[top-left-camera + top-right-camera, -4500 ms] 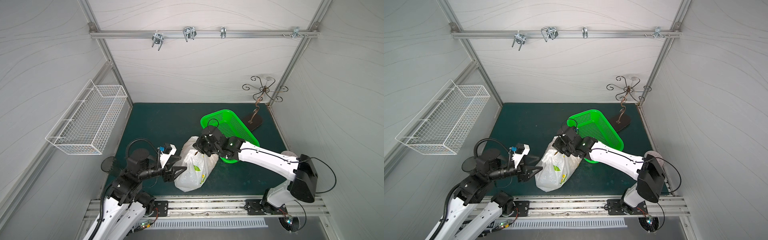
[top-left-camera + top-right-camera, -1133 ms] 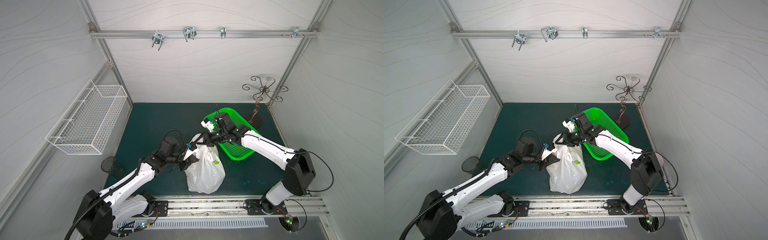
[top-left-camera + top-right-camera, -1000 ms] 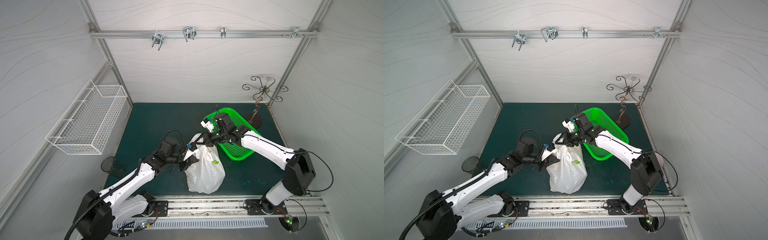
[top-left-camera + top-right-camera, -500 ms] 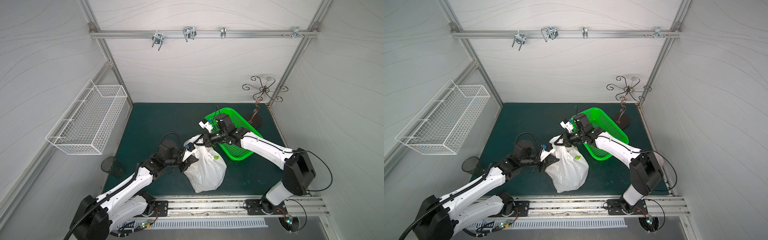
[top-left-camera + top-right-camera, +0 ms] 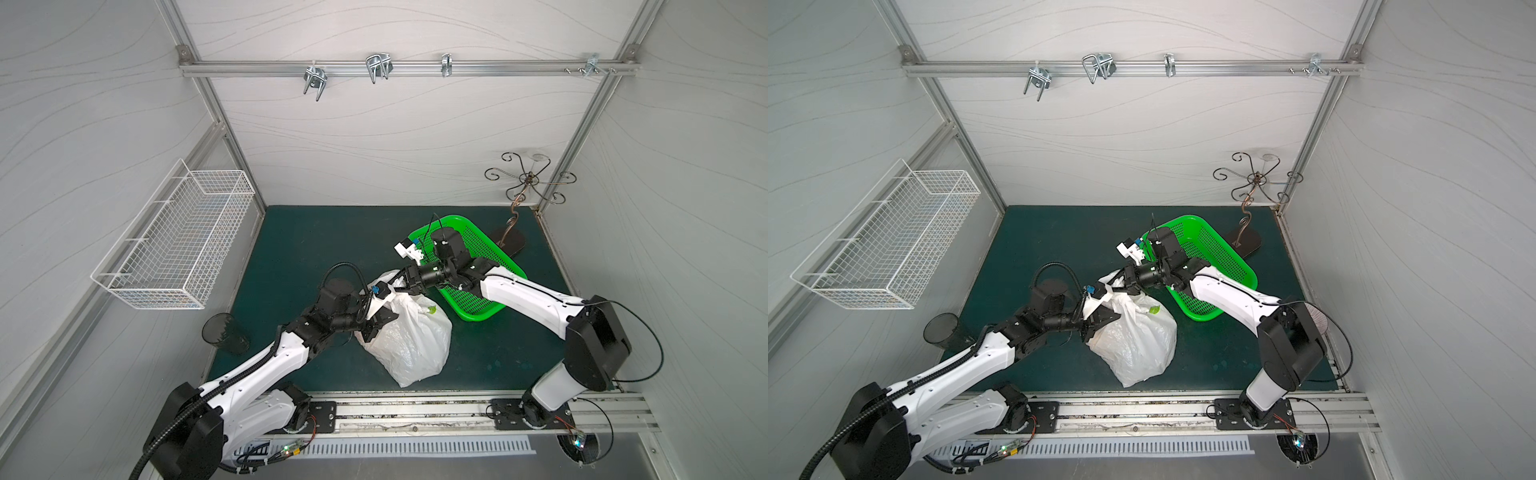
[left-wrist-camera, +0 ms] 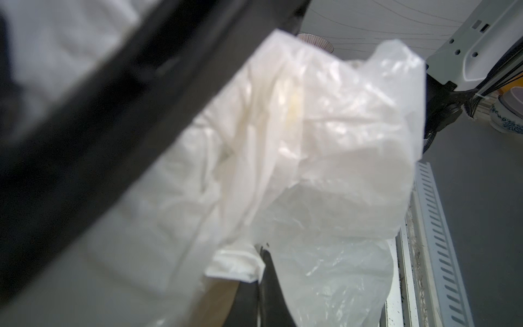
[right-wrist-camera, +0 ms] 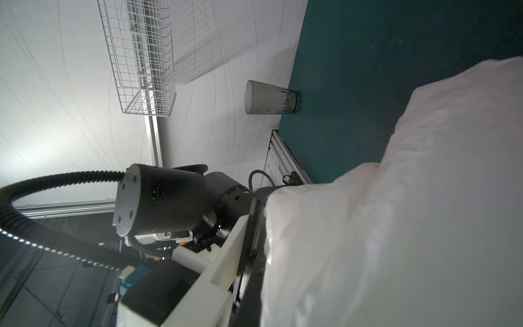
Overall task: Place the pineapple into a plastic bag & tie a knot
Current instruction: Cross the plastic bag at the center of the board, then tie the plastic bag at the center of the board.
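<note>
One thin crinkly white plastic bag (image 5: pixel 415 345), one green perforated plastic tray (image 5: pixel 486 249), one dark translucent tumbler (image 5: pixel 222 334), one white wire basket (image 5: pixel 174 245), one brown scrolled metal stand (image 5: pixel 525 183), and two white-and-black robot arms: left arm (image 5: pixel 266 365), right arm (image 5: pixel 523 295).

Green perforated tray (image 5: pixel 486 249) is sitting on the dark green surface (image 5: pixel 324 241), back right, just beside a scrollwork metal stand (image 5: pixel 524 183). White wire basket (image 5: pixel 174 245) is hanging on the left wall. Dark tumbler (image 5: pixel 224 334) is standing upright at the surface's left edge.

even bright light, wide-angle bowing, blurred wrist-view foregrounds
</note>
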Tool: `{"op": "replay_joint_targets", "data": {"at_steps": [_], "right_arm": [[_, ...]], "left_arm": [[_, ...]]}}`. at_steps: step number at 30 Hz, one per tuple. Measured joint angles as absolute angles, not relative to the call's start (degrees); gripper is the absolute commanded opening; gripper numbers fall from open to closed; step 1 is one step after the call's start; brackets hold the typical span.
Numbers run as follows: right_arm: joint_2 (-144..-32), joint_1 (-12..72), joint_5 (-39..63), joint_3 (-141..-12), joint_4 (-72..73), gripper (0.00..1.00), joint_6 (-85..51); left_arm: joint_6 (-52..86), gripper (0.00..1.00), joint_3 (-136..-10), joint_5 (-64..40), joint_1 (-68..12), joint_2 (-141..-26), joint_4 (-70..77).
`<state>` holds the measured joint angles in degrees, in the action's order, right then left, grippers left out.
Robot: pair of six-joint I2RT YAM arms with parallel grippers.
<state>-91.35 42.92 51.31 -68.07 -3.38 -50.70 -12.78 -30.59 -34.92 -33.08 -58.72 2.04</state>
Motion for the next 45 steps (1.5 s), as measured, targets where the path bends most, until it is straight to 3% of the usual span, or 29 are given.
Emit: {"op": "replay_joint_targets", "data": {"at_steps": [4, 9, 17, 27, 39, 45], "right_arm": [[-91.4, 42.5, 52.3, -68.0, -3.5, 0.01, -51.1], [-91.4, 41.6, 53.8, -68.0, -4.2, 0.00, -50.5], [-91.4, 41.1, 55.6, -68.0, -4.8, 0.00, -50.0], [-91.4, 41.1, 56.8, -68.0, -4.9, 0.00, -50.0], [-91.4, 42.1, 57.3, -68.1, -4.9, 0.00, -50.0], [-91.4, 42.2, 57.3, -68.2, -5.1, 0.00, -49.9]], "left_arm": [[-11.9, 0.14, -29.5, -33.2, -33.1, -55.5, 2.1], [-10.5, 0.17, -28.1, -31.2, -33.1, -47.0, 2.0], [-5.4, 0.07, -24.5, -28.8, -31.6, -36.5, 3.0], [-1.3, 0.12, -22.2, -28.8, -29.2, -44.3, 10.8], [-1.3, 0.36, -22.3, -32.0, -29.2, -49.5, 19.1], [-1.7, 0.39, -22.3, -32.9, -29.2, -49.6, 21.4]]}}
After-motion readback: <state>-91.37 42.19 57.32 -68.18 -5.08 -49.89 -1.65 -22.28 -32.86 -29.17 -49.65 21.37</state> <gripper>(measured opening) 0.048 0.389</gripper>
